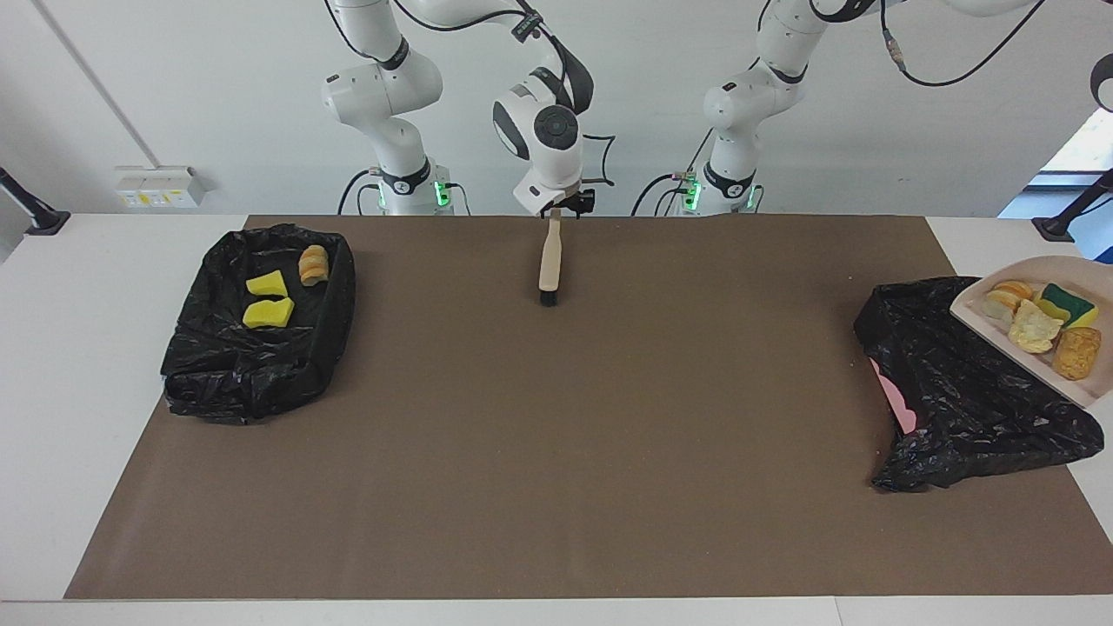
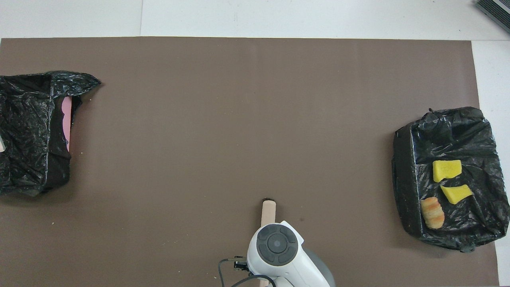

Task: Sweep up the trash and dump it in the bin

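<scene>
Below the right claw [image 1: 556,207] the brush [image 1: 549,261] lies flat, with its bristles down at the desk [image 1: 556,478]. It cannot be told if this claw grips the handle or is open. Well apart from it, some trash [image 1: 268,300] lies in the bin [image 1: 217,382] at the right arm's end. More trash [image 1: 1039,323] sits in the dustpan [image 1: 974,306] over the other bin [image 1: 956,391]. The left claw is out of view.

The brown mat [image 1: 556,452] lay open mid-table; black-lined bins [image 1: 261,348] (one at each end edge) and a brush [image 1: 549,265] obstructed.
</scene>
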Available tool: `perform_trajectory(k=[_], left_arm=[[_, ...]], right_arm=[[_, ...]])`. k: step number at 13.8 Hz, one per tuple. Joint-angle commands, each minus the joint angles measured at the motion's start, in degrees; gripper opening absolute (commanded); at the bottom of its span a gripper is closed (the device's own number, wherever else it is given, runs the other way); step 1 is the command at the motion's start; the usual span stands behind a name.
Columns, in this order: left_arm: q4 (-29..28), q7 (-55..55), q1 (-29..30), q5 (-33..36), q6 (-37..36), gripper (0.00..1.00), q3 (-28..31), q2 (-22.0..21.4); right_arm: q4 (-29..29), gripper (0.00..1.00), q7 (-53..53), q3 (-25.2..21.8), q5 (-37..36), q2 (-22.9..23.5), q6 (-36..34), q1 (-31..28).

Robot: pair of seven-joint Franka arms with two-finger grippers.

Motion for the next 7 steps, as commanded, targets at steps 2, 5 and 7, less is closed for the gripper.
perform_trajectory(k=[2, 5, 7], left_arm=[[-3.32, 0.05, -1.41, 8.02, 4.36, 0.00, 0.18, 0.82], [-4.56, 0.31, -4.29, 16.02, 3.94, 0.00, 0.18, 0.47], [-4.47, 0.31, -6.06, 21.12, 1.40, 0.00, 0.18, 0.30]], right_arm=[[6.30, 1.00, -1.73, 0.11, -8.19, 0.08, -1.43, -7.75], [10.60, 1.00, -1.82, 0.02, -15.04, 0.00, -3.27, -13.03], [13.59, 1.00, -1.73, -2.16, -20.57, 0.17, -4.33, -14.27]])
